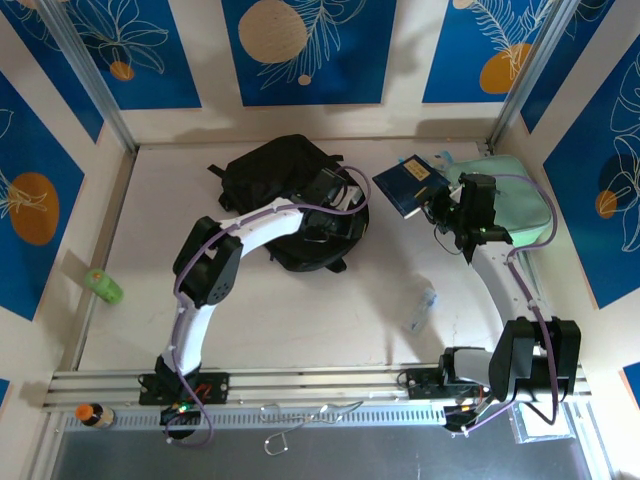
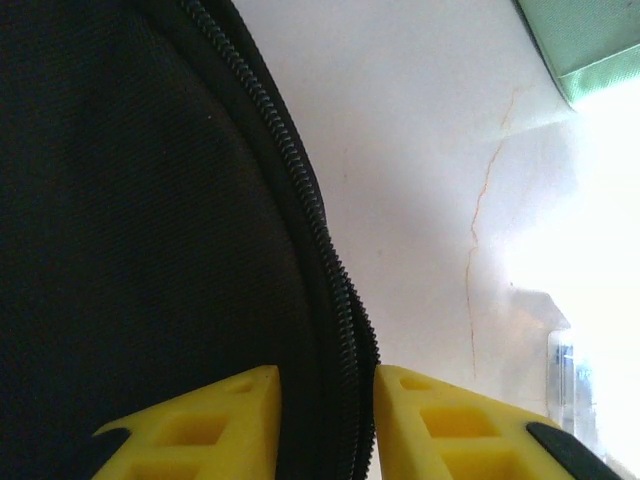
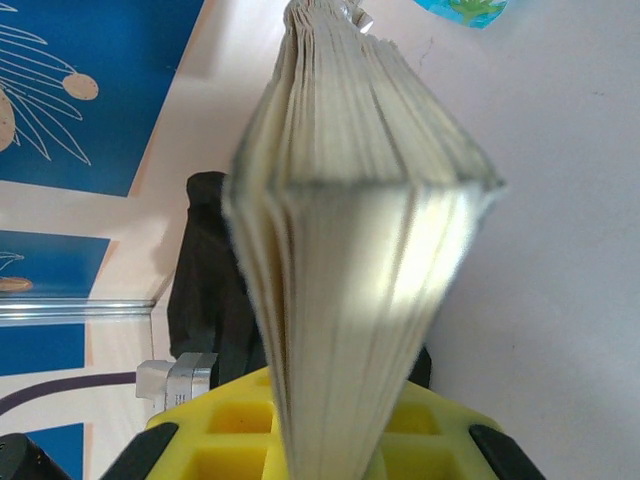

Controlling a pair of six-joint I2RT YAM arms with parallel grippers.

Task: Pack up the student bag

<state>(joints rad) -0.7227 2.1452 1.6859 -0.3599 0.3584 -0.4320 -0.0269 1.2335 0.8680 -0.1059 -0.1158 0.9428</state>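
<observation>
You have the student bag point(image 1: 265, 175) lying flat near the middle of the table point(image 1: 300, 320), toward the back wall. It is soft black fabric, so expect it to sag, fold and drag rather than lift as 1 piece. A pull on 1 spot will probably stretch that spot before the rest follows.

The zipper rim point(image 2: 320, 250) is likely the best place to hold. It is the firmest line on the bag, and lifting it should open the mouth.

Your left gripper point(image 2: 325, 430) is already there. In the left wrist view its 2 yellow fingers point(image 2: 220, 425) sit on either side of the rim, and fabric and zipper teeth fill the gap, but they have not yet pinched the bag. The teeth should give some bite, though the woven cloth beside them may slip.

Your right gripper point(image 3: 330, 440) is clamped on a blue book point(image 1: 408, 185), held just to the right of the bag with its pages fanning above the fingers. The book is stiff along the spine but loose at the page edges, which could snag on a slack bag mouth.
</observation>
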